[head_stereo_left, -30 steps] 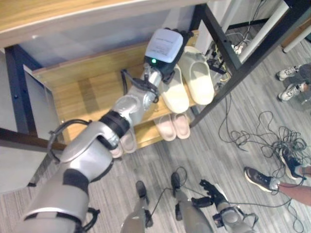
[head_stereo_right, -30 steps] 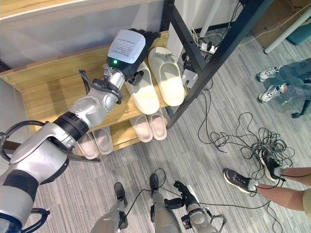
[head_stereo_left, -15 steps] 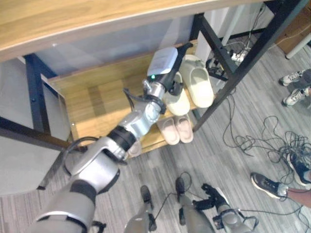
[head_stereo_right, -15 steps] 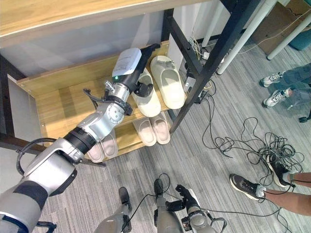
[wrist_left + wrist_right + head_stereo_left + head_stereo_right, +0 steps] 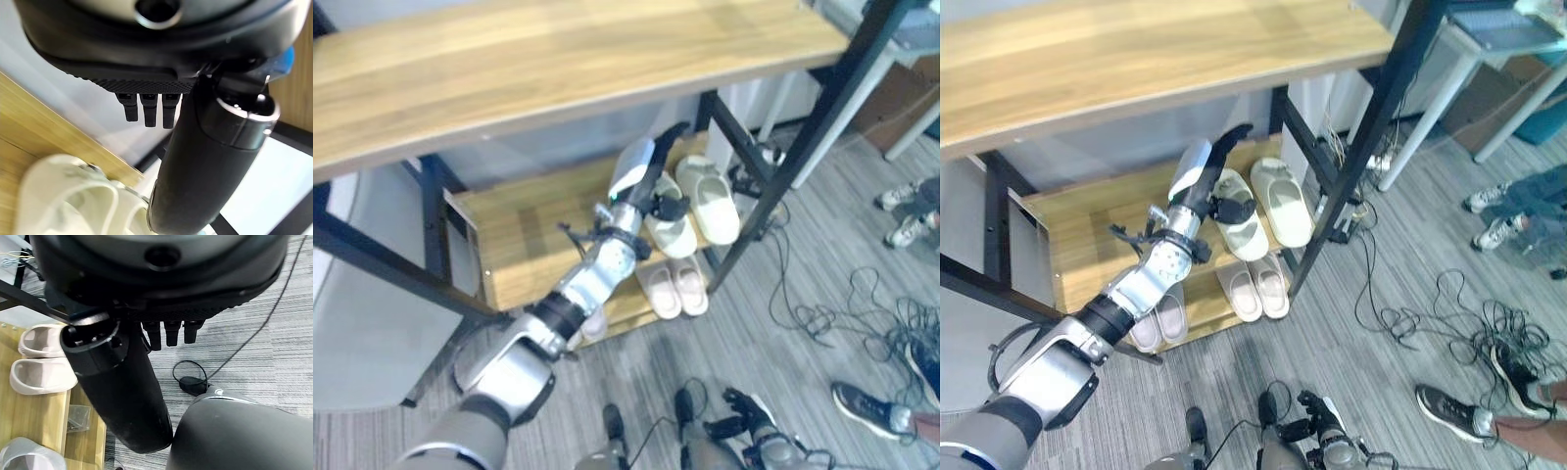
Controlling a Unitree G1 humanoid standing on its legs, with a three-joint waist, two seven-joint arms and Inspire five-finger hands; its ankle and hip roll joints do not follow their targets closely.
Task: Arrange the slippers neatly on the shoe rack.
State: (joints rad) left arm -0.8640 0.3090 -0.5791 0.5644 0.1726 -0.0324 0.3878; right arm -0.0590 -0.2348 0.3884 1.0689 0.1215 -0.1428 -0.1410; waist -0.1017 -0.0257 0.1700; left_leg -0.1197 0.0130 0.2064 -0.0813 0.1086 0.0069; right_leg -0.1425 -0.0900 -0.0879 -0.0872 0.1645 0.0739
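Smooth, seemingly foam cream slippers [image 5: 1263, 209]

I'm getting bright, even indoor light across the shoe rack [image 5: 1087, 245], its top board washed pale. Soft shade lies beneath that board, over the middle shelf. My head views smear slightly toward the rack's corners. Up close, the left hand [image 5: 161, 58] is sharp, while the cream slippers [image 5: 73, 196] beyond it go soft and blurred.
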